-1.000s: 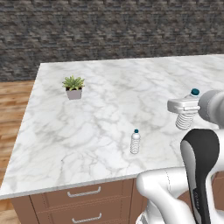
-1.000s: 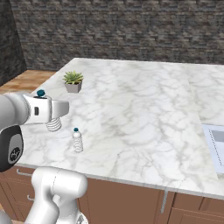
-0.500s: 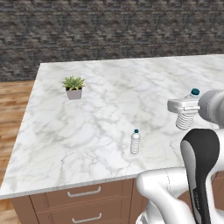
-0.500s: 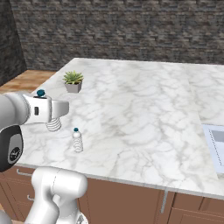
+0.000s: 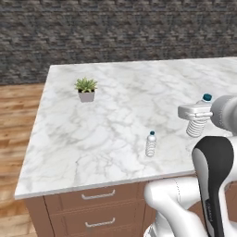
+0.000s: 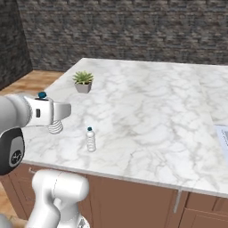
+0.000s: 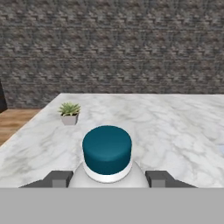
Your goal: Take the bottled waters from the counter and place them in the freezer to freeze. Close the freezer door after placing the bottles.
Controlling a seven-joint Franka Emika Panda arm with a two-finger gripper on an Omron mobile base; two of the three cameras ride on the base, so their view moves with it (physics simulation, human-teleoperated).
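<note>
Now two bottles are counted: one bottle point(image 5: 198, 124) is clamped in the gripper point(image 5: 196, 111) above the counter point(image 5: 115, 125), the second bottle point(image 5: 151, 144) is left standing near its front edge. One potted plant point(image 5: 86, 89) is seen. No label can be read.

Worktop: the counter point(image 5: 115, 120) is a white marble slab with grey veins, set over brown wooden drawers point(image 5: 97, 208) with silver handles. Wooden floor point(image 5: 18, 120) lies beyond its left edge; a dark stone wall point(image 5: 115, 32) stands behind the far edge.

Items resting directly on the slab:
- A potted plant point(image 5: 86, 89), green leaves in a small grey pot, upright near the far left corner.
- One bottled water point(image 5: 151, 144), clear and ribbed with a dark teal cap, upright near the front edge, well apart from the plant.
- A pale flat item point(image 6: 222, 139) at the right edge of the right base view, cut off and not identifiable.
</note>
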